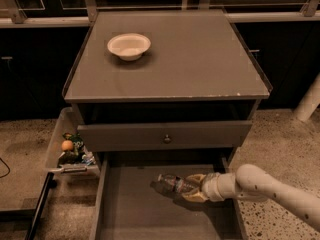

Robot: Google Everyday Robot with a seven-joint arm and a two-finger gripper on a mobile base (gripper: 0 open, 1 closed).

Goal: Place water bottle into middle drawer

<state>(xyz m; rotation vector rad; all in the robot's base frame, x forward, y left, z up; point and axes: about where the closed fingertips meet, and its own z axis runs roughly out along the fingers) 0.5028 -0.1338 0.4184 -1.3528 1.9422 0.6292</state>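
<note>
Gripper (194, 189) lower centre, clamped on water bottle (171, 183) inside middle drawer (131, 211) — if you release early, it likely rolls.

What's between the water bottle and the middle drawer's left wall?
Only bare drawer floor, in the camera view. The claw grips the water bottle from its right, over the middle drawer.
</note>
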